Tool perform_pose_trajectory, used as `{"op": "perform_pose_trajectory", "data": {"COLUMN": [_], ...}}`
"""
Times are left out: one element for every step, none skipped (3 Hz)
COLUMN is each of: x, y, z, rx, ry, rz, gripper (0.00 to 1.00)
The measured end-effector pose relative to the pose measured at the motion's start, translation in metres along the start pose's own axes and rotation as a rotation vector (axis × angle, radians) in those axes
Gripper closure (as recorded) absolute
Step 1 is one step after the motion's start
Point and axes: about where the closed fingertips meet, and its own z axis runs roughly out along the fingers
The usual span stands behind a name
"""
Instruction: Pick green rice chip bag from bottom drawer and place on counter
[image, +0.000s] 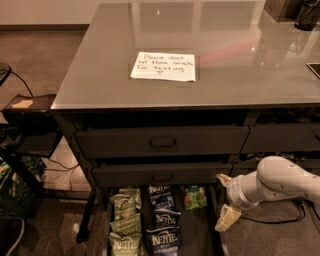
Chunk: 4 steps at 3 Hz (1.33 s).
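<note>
Swing gripper (225, 199), spread empty just right of drawer (197, 232), left over green bag (194, 197); straddle its crinkly top before closing gently.

1. We read "Please don't … for testing" on the note (163, 66), on the counter (100, 75).
2. We read "Kettle" on olive bags (122, 226) and blue bags (164, 239) in the drawer (197, 231).
3. We find the gripper (226, 199) just right of it, fingers apart.
</note>
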Motion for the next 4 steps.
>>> {"op": "perform_pose_trajectory", "data": {"x": [0.030, 0.034, 0.046, 0.081], "y": [-0.005, 0.000, -0.001, -0.011], "z": [0.042, 0.054, 0.065, 0.094], "rx": [-0.027, -0.045, -0.042, -0.018], "ry": [-0.045, -0.053, -0.029, -0.035], "rz": [0.036, 0.045, 0.028, 0.001], "gripper": [0.00, 0.00, 0.00, 0.00]}}
